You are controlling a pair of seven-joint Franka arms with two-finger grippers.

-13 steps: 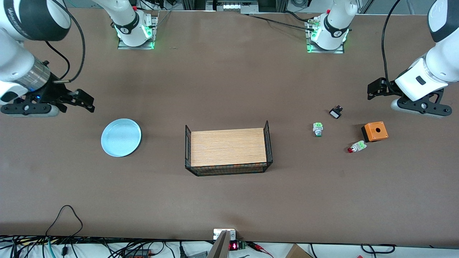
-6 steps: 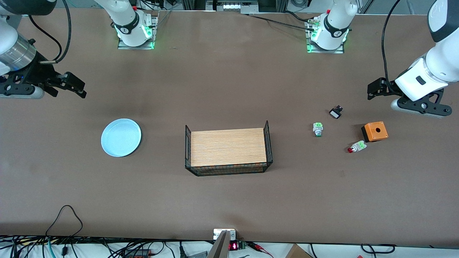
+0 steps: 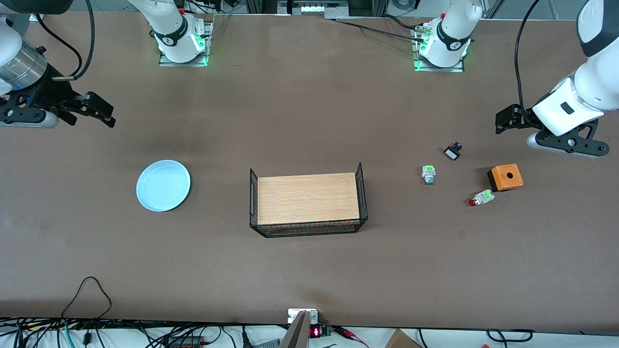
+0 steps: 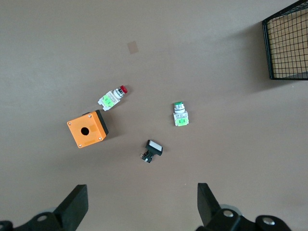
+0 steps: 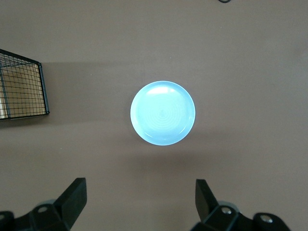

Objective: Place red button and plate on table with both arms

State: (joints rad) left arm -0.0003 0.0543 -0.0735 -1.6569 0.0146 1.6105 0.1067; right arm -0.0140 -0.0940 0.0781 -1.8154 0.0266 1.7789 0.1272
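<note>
The red button [image 3: 480, 198] lies on its side on the brown table [image 3: 309, 270], beside the orange box, toward the left arm's end; it also shows in the left wrist view [image 4: 113, 96]. The pale blue plate [image 3: 163, 185] lies flat on the table toward the right arm's end, and shows in the right wrist view [image 5: 162, 113]. My left gripper [image 3: 503, 121] hangs open and empty in the air above the table, its fingers wide apart [image 4: 139, 204]. My right gripper [image 3: 102, 114] is open and empty in the air above the table, its fingers [image 5: 139, 202] wide apart.
A black wire basket stand with a wood top [image 3: 308, 198] stands mid-table. An orange box with a hole [image 3: 505, 177], a green-capped switch [image 3: 428, 174] and a small black-and-white part [image 3: 452, 152] lie near the red button. Cables run along the table's near edge [image 3: 87, 299].
My right gripper has risen and moved away from the plate, toward the robots' side. The left arm, the plate and the buttons have not moved.
</note>
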